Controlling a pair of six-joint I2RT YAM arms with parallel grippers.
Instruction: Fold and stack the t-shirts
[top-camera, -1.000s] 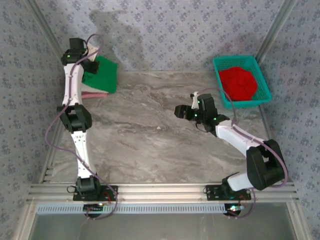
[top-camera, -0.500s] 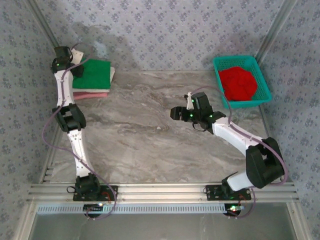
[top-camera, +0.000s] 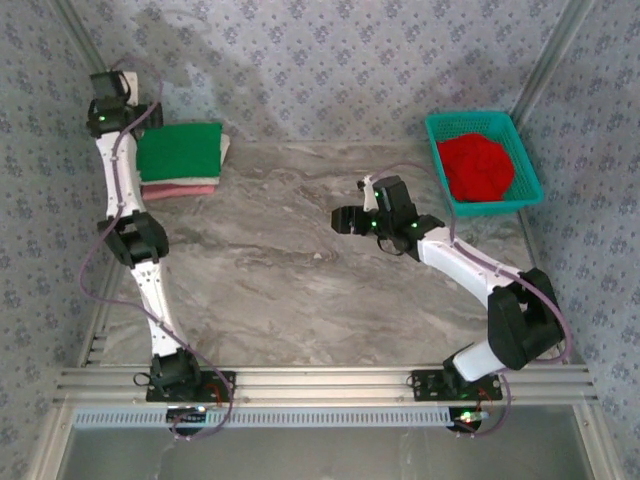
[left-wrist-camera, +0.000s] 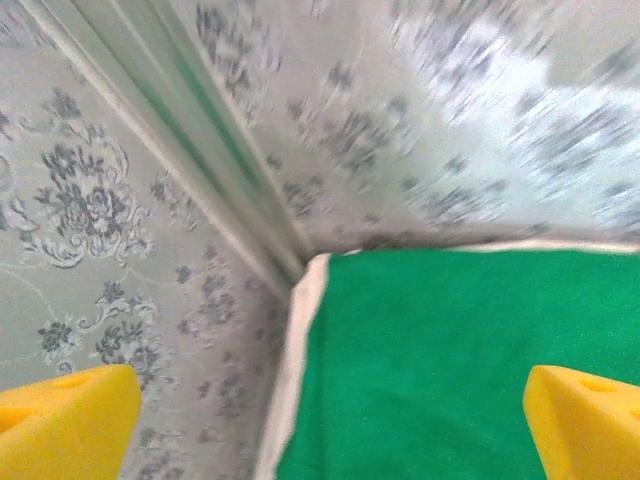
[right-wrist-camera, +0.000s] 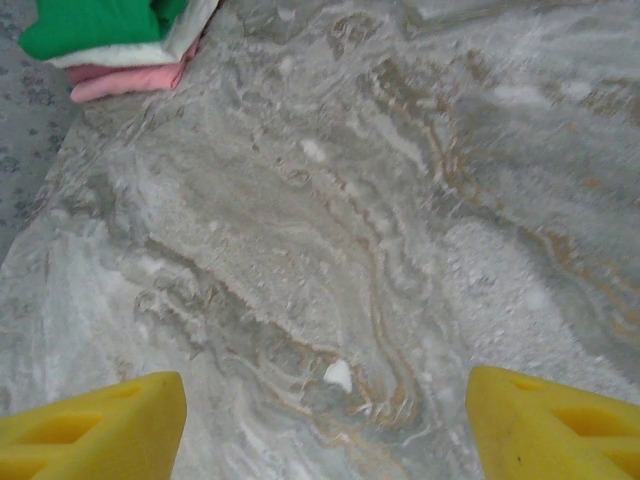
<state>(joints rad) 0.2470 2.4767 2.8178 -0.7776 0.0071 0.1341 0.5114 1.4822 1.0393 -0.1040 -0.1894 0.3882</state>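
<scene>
The red t-shirt (top-camera: 478, 165) lies crumpled inside the teal basket (top-camera: 470, 118), not yet folded; the other three are well apart from the basket, far to its left along the same far edge of the table (top-camera: 270, 290). There the green t-shirt (top-camera: 180, 150) lies folded on top, the cream-white t-shirt (right-wrist-camera: 120, 55) under it and the pink t-shirt (top-camera: 180, 190) at the bottom; the edges look fairly even.

So the stacking of the green one seems finished, and I judge that the step in hand is to draw both arms back. To do it well, the left arm should go up and away from the stack without brushing the cloth.

The left gripper (left-wrist-camera: 330, 420) hangs over the far-left corner of the green shirt, on the side of the stack away from the basket; its yellow fingers (left-wrist-camera: 60, 420) stand wide apart and hold nothing. The right gripper (right-wrist-camera: 325, 425) hovers over bare table, between the basket and the stack but nearer the basket; it is also well open and empty.
</scene>
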